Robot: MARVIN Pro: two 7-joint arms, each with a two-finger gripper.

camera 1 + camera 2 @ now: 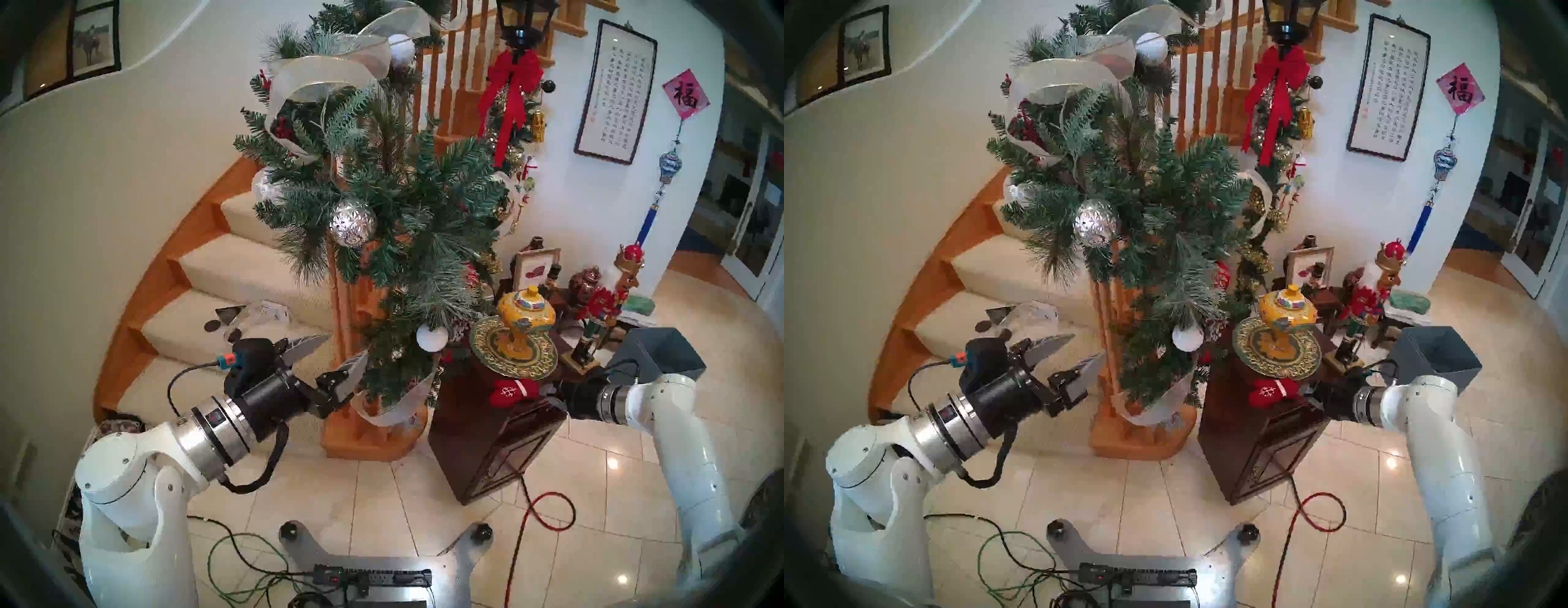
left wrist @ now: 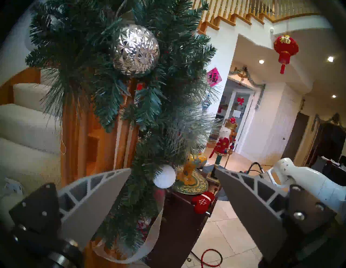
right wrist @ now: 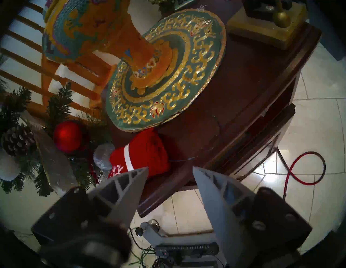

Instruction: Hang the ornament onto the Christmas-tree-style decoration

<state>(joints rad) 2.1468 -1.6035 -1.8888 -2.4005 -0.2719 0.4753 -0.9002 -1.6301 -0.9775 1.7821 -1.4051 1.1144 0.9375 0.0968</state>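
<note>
Red mitten (image 1: 511,391) lies on the near edge of the dark wooden stand (image 1: 479,441), just in front of the green and gold plate (image 1: 530,369) that carries the yellow jar (image 1: 525,316); placed at the edge it is probably easy to reach from the right side; right gripper (image 3: 170,169) sits at that near edge with one finger (image 3: 129,185) overlapping the mitten's cuff end and the other finger out over the stand's edge, jaws at a middling gap, nothing clamped between them; the thin hanging loop seems to trail off the mitten toward the gap but too fine to be sure; looks like the pick step is just starting; from the head view the gripper's black body is visible beside the mitten, along with the white arm; left gripper (image 1: 329,354) is spread wide and empty, held level near the lower part of the garland (image 1: 382,204), close to the stair post (image 1: 343,314), likely parked ready to steady a branch or take the loop; garland hangs down the post left of the stand, silver ball (image 1: 353,223) mid-height, white ball (image 1: 432,336) low near the plate; hanging not yet done; risk: the loop is thin and needles are dense, so snagging a branch tip needs care.
</note>
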